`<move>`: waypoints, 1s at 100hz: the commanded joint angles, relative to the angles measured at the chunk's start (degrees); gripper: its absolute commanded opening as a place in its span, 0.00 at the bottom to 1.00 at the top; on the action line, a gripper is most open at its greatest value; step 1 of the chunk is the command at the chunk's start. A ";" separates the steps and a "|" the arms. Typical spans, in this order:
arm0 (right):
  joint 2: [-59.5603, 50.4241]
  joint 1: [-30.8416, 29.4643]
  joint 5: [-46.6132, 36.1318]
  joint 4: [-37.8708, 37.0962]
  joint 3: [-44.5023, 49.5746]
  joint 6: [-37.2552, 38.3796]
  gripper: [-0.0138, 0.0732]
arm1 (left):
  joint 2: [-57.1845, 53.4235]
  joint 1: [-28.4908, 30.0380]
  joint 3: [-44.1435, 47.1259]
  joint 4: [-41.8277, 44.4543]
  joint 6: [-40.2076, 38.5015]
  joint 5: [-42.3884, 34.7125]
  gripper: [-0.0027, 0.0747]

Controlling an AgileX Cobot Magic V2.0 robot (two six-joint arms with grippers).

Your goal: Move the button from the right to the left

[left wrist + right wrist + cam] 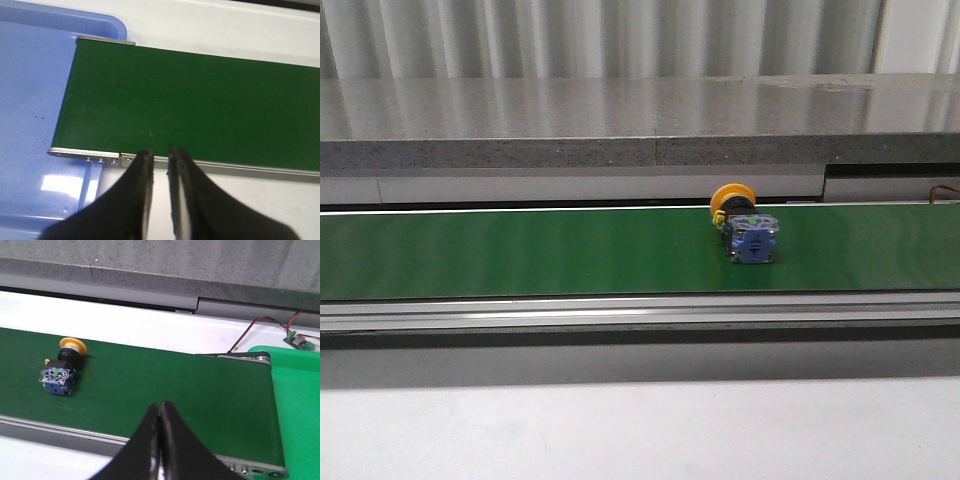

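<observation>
Green belt (520, 250) carried the button (745, 228) on its side, right of centre; rigid and light, best gripped across its block. The right (159, 412) pincer was pressed together, the left slightly open.

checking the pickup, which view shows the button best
The right wrist view: the button lies on its side on the belt, cap and blue body both sharp. The front view shows it smaller and blurrier. The left wrist view misses it.
</observation>
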 commanded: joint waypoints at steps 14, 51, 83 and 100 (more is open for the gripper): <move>0.02 0.19 -3.38 0.46 -1.59 -0.67 0.08 | 0.03 -0.45 -2.05 -0.37 0.29 -3.32 0.77; 0.02 0.19 -3.38 0.46 -1.59 -0.67 0.08 | 1.70 -1.12 -2.37 -5.75 0.39 -3.40 0.90; 0.02 0.19 -3.38 0.46 -1.59 -0.67 0.08 | 11.92 -15.92 -7.14 -8.22 -1.92 -9.15 0.90; 0.02 0.19 -3.38 0.46 -1.59 -0.67 0.08 | 21.28 -24.18 -11.66 -8.22 -3.19 -12.51 0.90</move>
